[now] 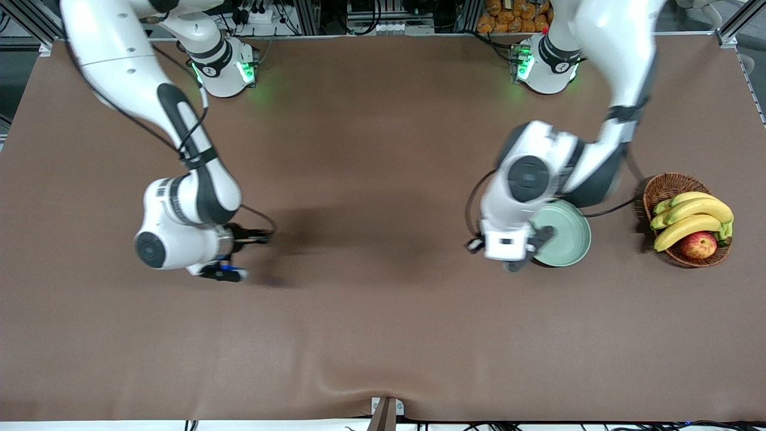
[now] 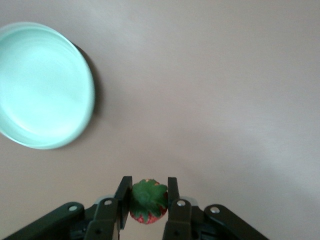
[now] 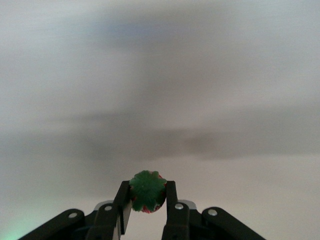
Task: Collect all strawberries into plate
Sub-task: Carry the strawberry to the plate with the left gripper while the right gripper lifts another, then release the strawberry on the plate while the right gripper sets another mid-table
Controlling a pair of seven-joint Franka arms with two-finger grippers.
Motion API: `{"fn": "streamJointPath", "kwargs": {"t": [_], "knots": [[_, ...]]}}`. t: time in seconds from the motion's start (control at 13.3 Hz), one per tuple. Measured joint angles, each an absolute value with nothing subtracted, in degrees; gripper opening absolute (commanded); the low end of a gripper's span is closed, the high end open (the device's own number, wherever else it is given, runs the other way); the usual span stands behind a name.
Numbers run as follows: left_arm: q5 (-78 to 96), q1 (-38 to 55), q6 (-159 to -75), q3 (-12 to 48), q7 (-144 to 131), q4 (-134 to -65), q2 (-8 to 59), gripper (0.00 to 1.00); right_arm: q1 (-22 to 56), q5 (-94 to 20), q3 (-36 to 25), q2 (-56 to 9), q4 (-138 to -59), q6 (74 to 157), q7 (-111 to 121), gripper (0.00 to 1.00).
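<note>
My left gripper (image 2: 148, 194) is shut on a strawberry (image 2: 148, 202), a small red berry with its green cap showing between the black fingers. It hangs over bare table just beside the pale mint-green plate (image 2: 40, 85), at the plate's edge toward the right arm's end. From the front, the left gripper (image 1: 513, 262) overlaps the rim of the plate (image 1: 568, 239), which holds nothing. My right gripper (image 3: 147, 196) is shut on another strawberry (image 3: 147, 191). The right gripper (image 1: 230, 274) is over bare cloth toward the right arm's end. Both berries are hidden in the front view.
A brown wicker basket (image 1: 664, 187) with bananas (image 1: 688, 218) and a red-yellow apple (image 1: 698, 245) stands beside the plate toward the left arm's end. Brown cloth (image 1: 371, 179) covers the table, with a wrinkle (image 1: 371, 377) near the front edge.
</note>
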State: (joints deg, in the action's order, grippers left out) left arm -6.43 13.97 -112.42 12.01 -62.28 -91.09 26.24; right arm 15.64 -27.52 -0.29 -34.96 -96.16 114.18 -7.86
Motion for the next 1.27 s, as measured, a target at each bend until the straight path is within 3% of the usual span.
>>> {"fn": "streamJointPath", "kwargs": {"t": [0.37, 0.67, 0.75, 0.82, 0.9, 0.97, 1.05, 1.12, 1.27], "knots": [[-5.8, 0.3, -110.2, 12.7, -40.1, -102.1, 20.8, 0.0, 30.0, -53.5, -0.1, -38.8, -95.9, 131.5, -8.3, 0.0], [-6.5, -2.2, -120.0, 12.8, -36.3, -110.6, 20.6, 0.0, 38.2, -60.4, -0.2, -43.0, -94.0, 139.6, -9.5, 0.0], [-7.0, -2.5, -124.1, 12.8, -36.3, -113.2, 20.5, 0.06, 39.3, -60.7, -0.2, -43.8, -93.1, 140.1, -10.6, 0.0], [-7.6, -2.9, -127.8, 12.8, -36.0, -115.7, 20.4, 0.2, 40.2, -60.8, -0.2, -44.7, -92.0, 140.4, -11.9, 0.0], [-8.0, -3.2, -130.6, 12.8, -35.5, -117.7, 20.4, 0.43, 41.0, -60.8, -0.2, -45.5, -90.7, 141.1, -13.5, 0.07], [-8.2, -3.5, -132.3, 12.8, -34.8, -119.0, 20.4, 0.81, 41.7, -60.8, -0.2, -46.3, -89.4, 141.9, -15.2, 0.32], [-8.3, -3.9, -133.1, 12.9, -33.7, -119.5, 20.4, 1.0, 42.2, -60.8, -0.2, -46.9, -88.4, 142.5, -16.5, 0.7], [-8.4, -4.6, -133.5, 12.9, -32.3, -119.4, 20.4, 1.0, 42.4, -60.8, -0.2, -47.3, -87.8, 142.8, -17.3, 0.86], [-8.4, -5.8, -134.0, 12.9, -30.3, -119.0, 20.0, 1.0, 42.4, -60.8, -0.6, -47.6, -87.5, 142.9, -17.6, 0.92]]}}
